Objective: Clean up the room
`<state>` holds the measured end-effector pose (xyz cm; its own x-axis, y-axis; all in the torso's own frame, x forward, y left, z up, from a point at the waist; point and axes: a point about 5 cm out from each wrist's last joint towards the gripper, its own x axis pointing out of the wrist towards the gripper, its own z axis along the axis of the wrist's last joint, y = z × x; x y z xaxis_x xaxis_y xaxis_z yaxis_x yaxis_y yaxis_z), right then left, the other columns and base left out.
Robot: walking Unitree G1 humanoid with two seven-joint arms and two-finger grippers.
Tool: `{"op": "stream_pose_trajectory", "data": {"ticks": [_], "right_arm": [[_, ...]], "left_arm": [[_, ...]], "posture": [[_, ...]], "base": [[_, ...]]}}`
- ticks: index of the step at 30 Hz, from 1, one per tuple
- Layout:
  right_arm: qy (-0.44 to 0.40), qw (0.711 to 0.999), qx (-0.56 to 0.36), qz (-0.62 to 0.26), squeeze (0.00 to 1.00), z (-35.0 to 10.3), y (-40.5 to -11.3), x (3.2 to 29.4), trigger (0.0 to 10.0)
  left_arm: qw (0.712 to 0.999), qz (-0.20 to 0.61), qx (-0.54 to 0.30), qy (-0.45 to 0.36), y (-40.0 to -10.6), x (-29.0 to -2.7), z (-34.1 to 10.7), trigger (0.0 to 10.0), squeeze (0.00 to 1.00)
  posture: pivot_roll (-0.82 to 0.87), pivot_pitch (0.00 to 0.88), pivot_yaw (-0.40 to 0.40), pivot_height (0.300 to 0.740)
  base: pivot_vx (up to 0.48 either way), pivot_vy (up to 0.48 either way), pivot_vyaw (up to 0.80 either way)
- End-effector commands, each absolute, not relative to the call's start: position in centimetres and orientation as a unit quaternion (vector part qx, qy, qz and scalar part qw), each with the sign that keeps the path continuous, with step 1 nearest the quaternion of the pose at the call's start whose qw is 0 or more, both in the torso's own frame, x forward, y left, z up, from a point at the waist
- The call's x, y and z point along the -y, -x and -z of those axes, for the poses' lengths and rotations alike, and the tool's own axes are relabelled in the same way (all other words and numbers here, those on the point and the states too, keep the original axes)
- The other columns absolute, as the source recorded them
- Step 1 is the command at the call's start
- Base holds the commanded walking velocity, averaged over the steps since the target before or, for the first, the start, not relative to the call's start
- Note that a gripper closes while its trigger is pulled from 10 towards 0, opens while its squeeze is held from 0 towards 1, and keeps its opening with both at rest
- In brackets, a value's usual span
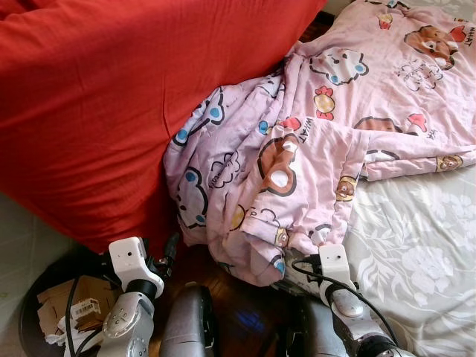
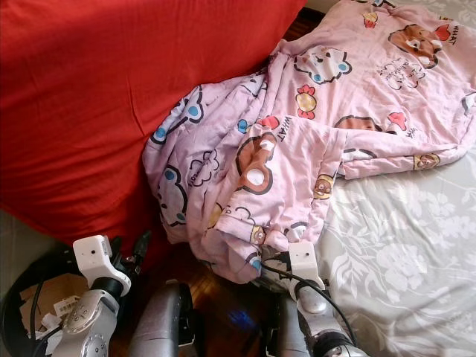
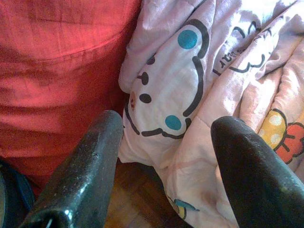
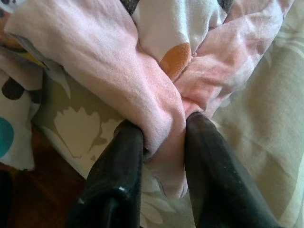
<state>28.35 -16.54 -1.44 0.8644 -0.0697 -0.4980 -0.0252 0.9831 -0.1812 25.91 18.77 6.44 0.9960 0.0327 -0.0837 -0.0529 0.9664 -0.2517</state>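
Observation:
A pink quilt [image 1: 297, 149] printed with cartoon bears and candies lies crumpled on the bed, its lower corner hanging over the edge toward the floor. My right gripper [image 4: 164, 126] is shut on a fold of the pink quilt [image 4: 156, 99] right at the mattress edge. My left gripper [image 3: 166, 128] is open, its fingers [image 3: 90, 161] held just short of the hanging part of the quilt [image 3: 175, 95], beside the red furniture [image 3: 57, 71]. Nothing lies between the left fingers.
A big red padded piece of furniture stands to the left of the bed. A grey floral sheet [image 1: 416, 253] lies bare on the right. Dark wooden floor [image 1: 223, 286] shows below. A round black bin [image 1: 30, 312] with cardboard scraps stands at lower left.

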Motion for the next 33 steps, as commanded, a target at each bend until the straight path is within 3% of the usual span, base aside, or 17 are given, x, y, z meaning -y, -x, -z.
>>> {"op": "stream_pose_trajectory", "data": {"ticks": [1,10,14,16,17,18,25,33], "right_arm": [[0.081,0.958,-0.273,0.012,0.00,2.1,-27.6,16.4,0.0],[0.069,0.962,-0.262,0.017,0.00,2.1,-27.4,16.9,0.0],[0.059,0.962,-0.266,0.026,0.00,2.2,-27.3,17.2,0.0],[0.051,0.963,-0.262,0.024,0.00,2.2,-27.3,17.1,0.3],[0.050,0.965,-0.257,0.025,0.00,2.0,-27.4,17.1,4.4],[0.040,0.967,-0.250,0.027,0.00,1.8,-27.6,17.1,10.0],[-0.013,0.978,-0.205,0.030,0.00,0.7,-28.5,17.0,10.0],[-0.023,0.978,-0.200,0.047,0.00,0.5,-28.6,17.7,10.0]], "left_arm": [[0.991,-0.027,-0.063,0.119,-25.4,-19.0,-5.4,10.0,0.00],[0.990,-0.026,-0.071,0.119,-26.2,-18.8,-4.8,10.0,0.00],[0.989,-0.027,-0.081,0.117,-26.8,-19.0,-4.2,10.0,0.00],[0.989,-0.029,-0.096,0.112,-27.0,-19.2,-3.4,10.0,0.00],[0.989,-0.028,-0.100,0.110,-27.1,-19.2,-3.3,10.0,0.00],[0.989,-0.027,-0.102,0.108,-27.3,-19.2,-3.2,10.0,0.00],[0.990,-0.027,-0.104,0.096,-28.8,-19.9,-3.4,10.0,0.00],[0.987,-0.031,-0.124,0.097,-29.1,-19.4,-2.2,10.0,0.00]], "posture": [[0.12,0.289,0.019,0.634],[0.11,0.249,0.014,0.634],[0.10,0.201,0.019,0.634],[0.08,0.136,0.034,0.634],[0.08,0.125,0.038,0.634],[0.08,0.099,0.043,0.634],[0.06,0.000,0.047,0.634],[0.04,0.000,0.042,0.664]], "base": [[0.000,0.000,0.00],[0.000,0.000,0.00],[0.000,0.000,0.00],[0.000,0.000,0.00],[0.000,0.000,0.00],[0.000,0.000,0.00],[0.000,0.000,0.00],[0.000,0.000,0.00]]}}
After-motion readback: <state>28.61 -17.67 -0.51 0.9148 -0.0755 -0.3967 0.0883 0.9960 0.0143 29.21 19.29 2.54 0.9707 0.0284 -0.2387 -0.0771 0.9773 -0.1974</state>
